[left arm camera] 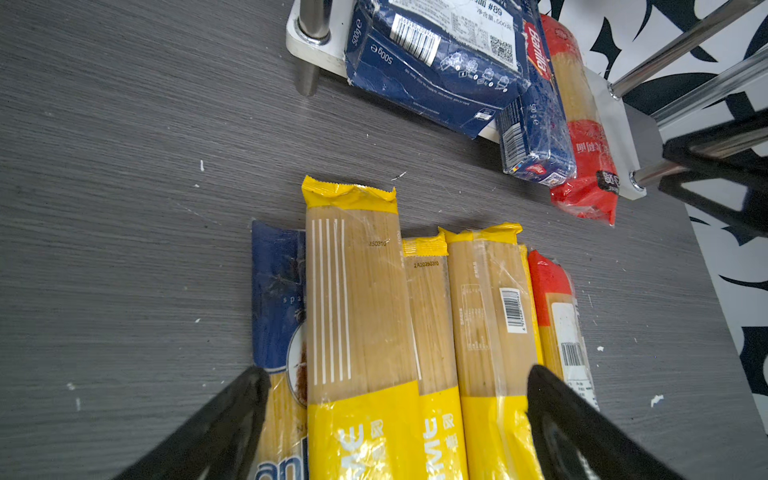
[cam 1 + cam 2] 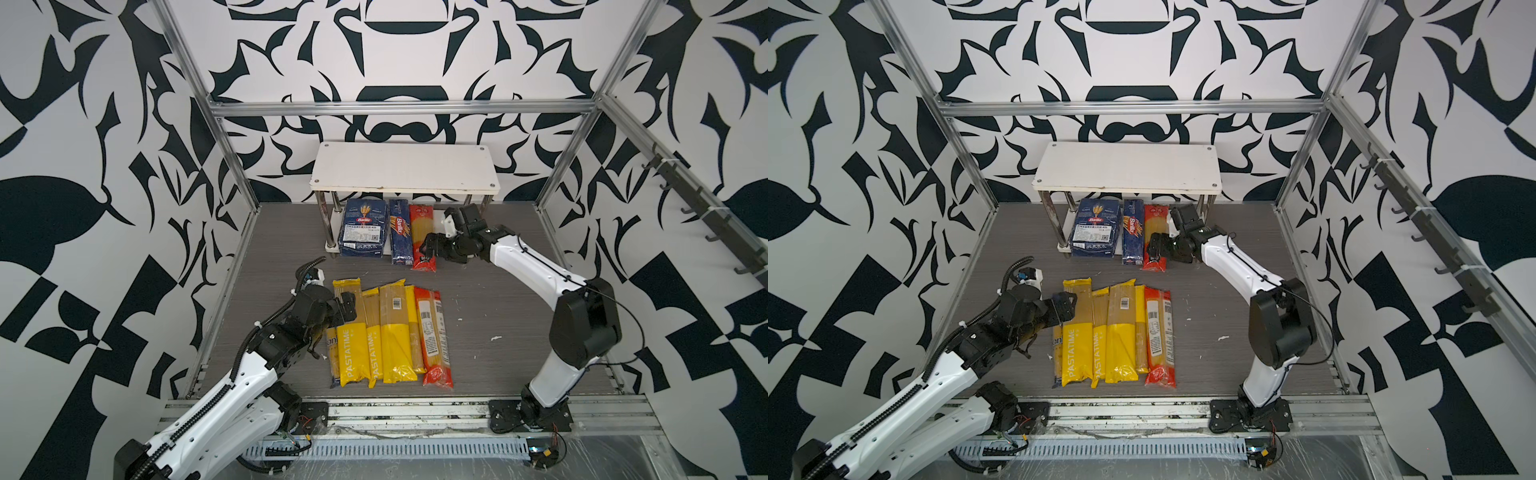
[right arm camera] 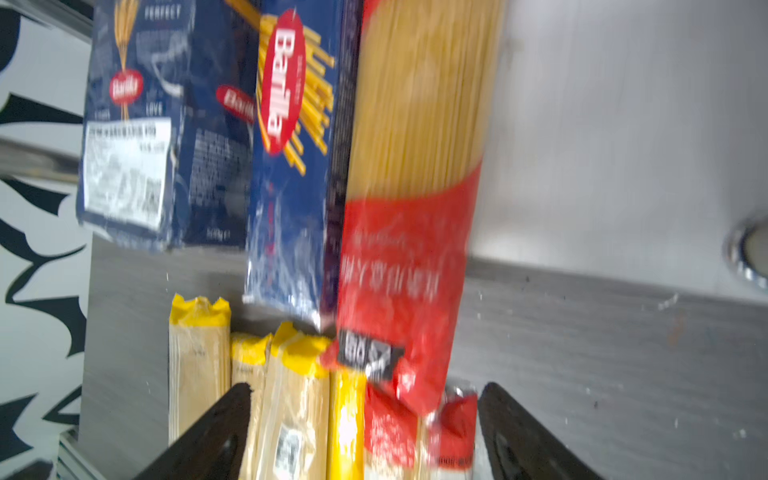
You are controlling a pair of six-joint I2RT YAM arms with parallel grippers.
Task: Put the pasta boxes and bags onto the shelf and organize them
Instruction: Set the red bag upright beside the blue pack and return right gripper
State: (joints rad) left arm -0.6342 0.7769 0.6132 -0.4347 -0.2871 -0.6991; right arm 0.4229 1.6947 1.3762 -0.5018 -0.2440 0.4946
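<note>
The shelf (image 2: pixel 405 166) stands at the back of the grey table. On its lower board lie the wide pasta box (image 2: pixel 360 228), the narrow box (image 2: pixel 400 239) and a red bag (image 2: pixel 420 232), side by side, their front ends overhanging. My right gripper (image 2: pixel 431 248) is open at that red bag's front right edge; in the right wrist view the bag (image 3: pixel 407 249) lies loose ahead of the gripper (image 3: pixel 365 399). Several yellow bags (image 2: pixel 395 332), a second red bag (image 2: pixel 434 336) and the dark-blue bag (image 1: pixel 276 299) lie in a row on the table. My left gripper (image 1: pixel 399 386) hovers open over the yellow bags.
The shelf's chrome posts (image 2: pixel 328 224) stand at the lower board's corners. Aluminium frame posts (image 2: pixel 232 158) rise at the table's back corners. Both arm bases sit on the front rail (image 2: pixel 415 409). Small white scraps (image 2: pixel 496 337) dot the table on the right.
</note>
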